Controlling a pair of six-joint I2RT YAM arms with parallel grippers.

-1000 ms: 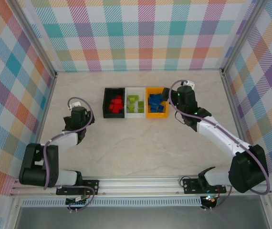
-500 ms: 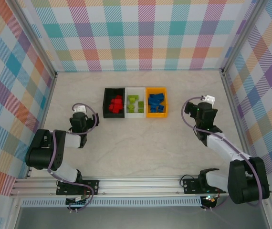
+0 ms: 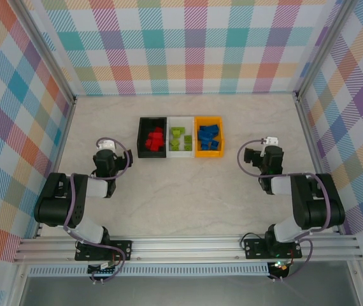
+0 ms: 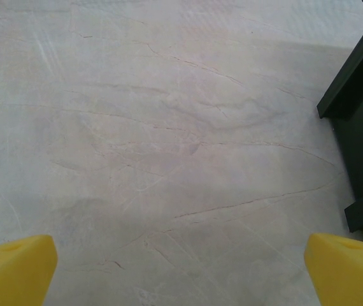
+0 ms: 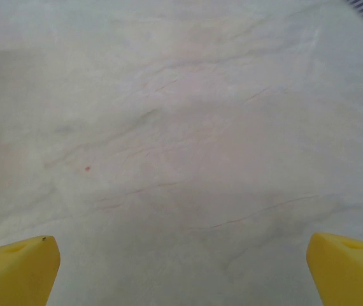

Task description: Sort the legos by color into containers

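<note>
Legos (image 3: 181, 138), tiny studded plastic bricks, lie sorted in three open rectangular plastic bins. The bins sit in a touching row toward 12 o'clock on the marbled beige desk (image 3: 188, 197). Red bricks are heaped in the black bin (image 3: 141, 137), lime in the white bin (image 3: 181, 154) at its 3 o'clock, and blue in the orange bin (image 3: 209, 154) further toward 3 o'clock. Each heap is too jumbled to count. Left pincer (image 4: 181, 274) and right pincer (image 5: 181, 271) both stand wide apart and hold nothing, their yellow wedge-shaped fingertips (image 4: 16, 268) over bare desk.
</note>
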